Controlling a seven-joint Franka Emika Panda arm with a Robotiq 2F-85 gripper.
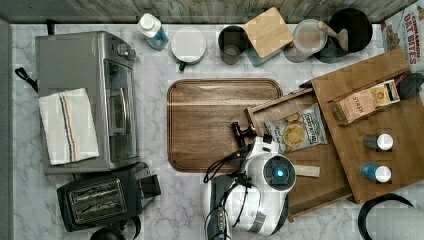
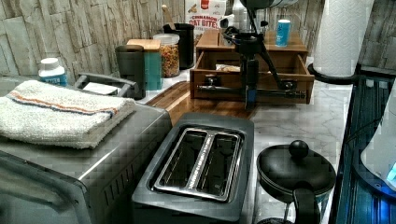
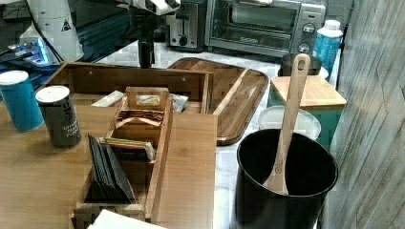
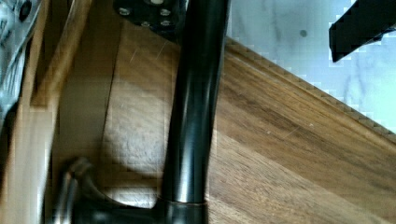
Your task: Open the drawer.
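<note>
The wooden drawer (image 1: 320,187) stands pulled out from its cabinet (image 1: 400,130) toward the top view's left, with a chip bag (image 1: 295,131) inside. Its front panel (image 2: 299,79) carries a long black bar handle (image 2: 219,88), whose bracket end (image 1: 240,131) sticks out over the dark board. My gripper (image 2: 250,93) hangs straight down at the middle of this handle. In the wrist view the bar (image 4: 194,116) runs between the fingers, and one black fingertip (image 4: 359,23) stands well off it, so the gripper is open around the handle. In the right view the gripper (image 3: 145,59) sits just beyond the drawer front (image 3: 119,78).
A dark rounded board (image 1: 210,125) lies under the drawer's front. A toaster oven (image 1: 85,100) and a toaster (image 1: 100,197) stand at the top view's left. Jars, a bottle and a utensil pot (image 1: 350,30) line the back wall. Two cans (image 1: 377,157) stand on the cabinet.
</note>
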